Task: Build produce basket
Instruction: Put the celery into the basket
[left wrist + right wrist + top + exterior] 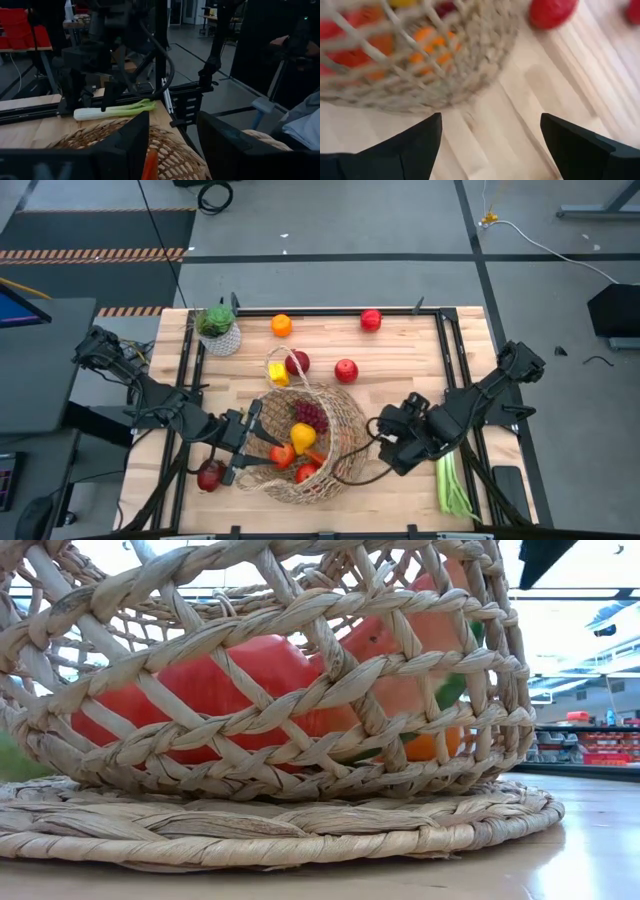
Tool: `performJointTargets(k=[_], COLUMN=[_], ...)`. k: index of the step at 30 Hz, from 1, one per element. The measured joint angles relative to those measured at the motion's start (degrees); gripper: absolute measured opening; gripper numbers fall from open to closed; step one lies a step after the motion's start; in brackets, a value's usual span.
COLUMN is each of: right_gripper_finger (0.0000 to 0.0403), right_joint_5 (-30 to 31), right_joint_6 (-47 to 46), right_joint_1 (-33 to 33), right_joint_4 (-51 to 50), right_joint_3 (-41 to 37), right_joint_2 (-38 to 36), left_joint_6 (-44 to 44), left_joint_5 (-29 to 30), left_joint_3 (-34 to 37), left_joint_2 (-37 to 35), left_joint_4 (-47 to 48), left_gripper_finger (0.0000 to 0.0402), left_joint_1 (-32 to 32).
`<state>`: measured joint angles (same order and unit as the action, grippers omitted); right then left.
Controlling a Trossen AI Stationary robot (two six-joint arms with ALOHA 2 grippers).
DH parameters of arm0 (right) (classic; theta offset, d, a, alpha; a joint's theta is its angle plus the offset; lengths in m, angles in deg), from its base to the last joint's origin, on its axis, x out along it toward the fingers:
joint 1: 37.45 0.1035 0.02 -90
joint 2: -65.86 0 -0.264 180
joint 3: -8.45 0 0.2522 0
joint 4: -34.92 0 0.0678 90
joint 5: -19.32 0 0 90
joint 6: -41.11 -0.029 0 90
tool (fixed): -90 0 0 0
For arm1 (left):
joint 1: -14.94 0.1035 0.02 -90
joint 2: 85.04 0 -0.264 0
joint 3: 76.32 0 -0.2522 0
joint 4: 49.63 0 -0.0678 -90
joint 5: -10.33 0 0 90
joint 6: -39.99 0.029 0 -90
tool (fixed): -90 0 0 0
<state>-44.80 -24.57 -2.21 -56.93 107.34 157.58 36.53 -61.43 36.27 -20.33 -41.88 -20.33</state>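
Observation:
The tan wicker basket [335, 435] stands on the table's middle near the front, and it fills the low view [300, 790]. In it lie purple grapes [310, 415], a yellow fruit [302, 437] and red and orange pieces [283, 454]. My left gripper [250, 442] is at the basket's left rim [90, 132]. My right gripper [385, 442] is open and empty, just right of the basket [420, 60], with bare table between its fingers. A red apple [210, 475] lies by the left gripper. The leek [452, 485] lies at the front right. My left gripper's fingers [125, 145] are at the basket's left rim, level and coming from the table's left. I cannot tell whether they touch the wicker.
A potted plant [218, 328], an orange [282, 325] and a red apple [371, 319] stand along the far edge. A lemon [278, 373] and two red apples [297, 363] [346, 370] lie behind the basket, by its thin loop handle [272, 358]. Black rails [455, 370] frame the table.

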Motion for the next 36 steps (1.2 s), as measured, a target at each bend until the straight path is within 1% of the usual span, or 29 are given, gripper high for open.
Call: performJointTargets(k=[3,6,9,12,17,20,22,26,36], right_gripper_finger=[0.0341,0.0341,0.0341,0.0341,0.0341,0.0341,0.0341,0.0341,0.0341], right_joint_5=[1.9,4.0,5.7,5.5,0.2,-3.6,-4.9,-6.8,-18.5], right_joint_6=[-5.2,-12.9,-17.5,-22.0,-29.8,-33.4,-35.6,-38.7,-46.4], right_joint_1=[2.0,4.2,6.2,7.5,9.6,10.9,12.1,13.8,17.0], right_joint_4=[-5.3,-12.1,-11.0,-10.9,-10.9,-8.7,-7.4,-2.3,2.4], right_joint_3=[-0.4,-1.4,-5.2,-9.3,-17.6,-22.0,-24.5,-28.1,-35.9], right_joint_2=[0.0,0.0,-1.1,-1.8,-1.9,-1.9,-1.9,-1.9,-1.8], left_joint_6=[0.0,-0.1,-0.3,-0.3,-0.4,-0.4,-0.4,-0.4,-0.4], left_joint_5=[0.0,0.0,0.0,0.0,0.0,0.0,0.0,0.0,0.0], left_joint_3=[0.0,0.0,0.0,0.0,0.0,0.0,0.0,0.0,0.0], left_joint_2=[0.0,0.0,0.0,0.0,0.0,0.0,0.0,0.0,0.0], left_joint_4=[0.0,0.0,0.0,-0.1,-0.1,-0.1,-0.1,-0.1,-0.1], left_gripper_finger=[0.0172,0.0172,0.0172,0.0172,0.0172,0.0172,0.0172,0.0172,0.0172], left_joint_1=[-0.4,-0.4,-0.4,-0.4,-0.4,-0.4,-0.4,-0.4,-0.4])
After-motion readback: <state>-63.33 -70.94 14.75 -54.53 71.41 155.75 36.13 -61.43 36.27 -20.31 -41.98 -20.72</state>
